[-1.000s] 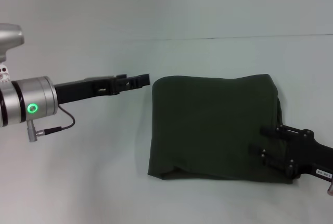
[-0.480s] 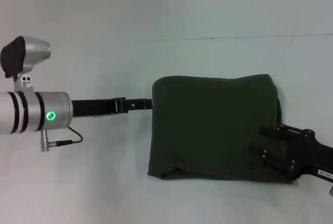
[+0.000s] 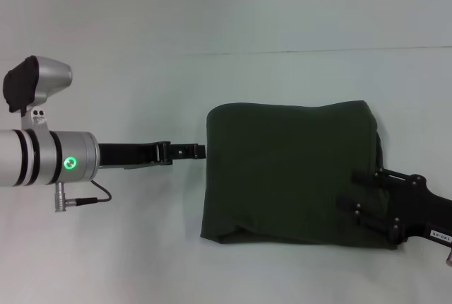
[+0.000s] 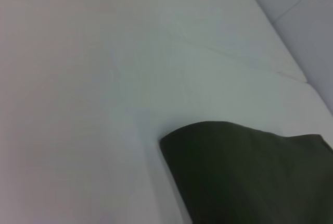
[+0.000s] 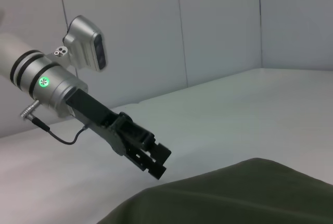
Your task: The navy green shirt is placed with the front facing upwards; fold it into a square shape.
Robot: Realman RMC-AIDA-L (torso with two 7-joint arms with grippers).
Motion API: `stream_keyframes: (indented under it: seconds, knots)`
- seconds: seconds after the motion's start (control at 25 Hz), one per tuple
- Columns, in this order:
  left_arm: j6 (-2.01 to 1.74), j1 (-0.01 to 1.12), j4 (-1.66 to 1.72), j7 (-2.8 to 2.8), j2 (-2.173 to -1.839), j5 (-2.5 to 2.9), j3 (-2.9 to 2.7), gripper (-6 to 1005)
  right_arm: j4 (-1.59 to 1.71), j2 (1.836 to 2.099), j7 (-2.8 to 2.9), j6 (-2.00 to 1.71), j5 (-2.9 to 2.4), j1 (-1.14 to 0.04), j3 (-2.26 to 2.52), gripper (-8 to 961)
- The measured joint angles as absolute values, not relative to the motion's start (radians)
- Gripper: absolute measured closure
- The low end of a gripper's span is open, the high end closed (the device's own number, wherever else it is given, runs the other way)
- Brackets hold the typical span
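Olive navy green shirt [image 3: 289, 170] folded; left claw [image 3: 198, 150] seemingly touching its edge.

So the navy green shirt [image 3: 289, 170] is lying folded on the tabletop [image 3: 127, 247], a bit right of center. Left claw [image 3: 199, 150] sits just beside its left edge, right claw [image 3: 367, 198] is over the near right corner.

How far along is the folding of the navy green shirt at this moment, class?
Mostly done: the navy green shirt already lies as a compact, roughly square bundle, plain side up, on the white table. In hand: the left gripper sits at its left edge; the right gripper is over its near right corner. Left: perhaps tidying the uneven near edge.
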State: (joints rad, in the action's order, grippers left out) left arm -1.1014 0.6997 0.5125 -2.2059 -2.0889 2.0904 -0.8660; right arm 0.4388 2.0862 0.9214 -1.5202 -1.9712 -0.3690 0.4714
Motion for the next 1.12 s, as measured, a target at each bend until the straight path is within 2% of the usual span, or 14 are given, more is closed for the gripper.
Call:
stream_keyframes:
  seconds: [1.12]
  knots:
    - [-1.113, 0.759, 0.474, -2.226, -2.142, 2.123, -0.923, 119, 0.441, 2.085, 0.929, -1.511, -1.969, -0.365, 0.47, 376]
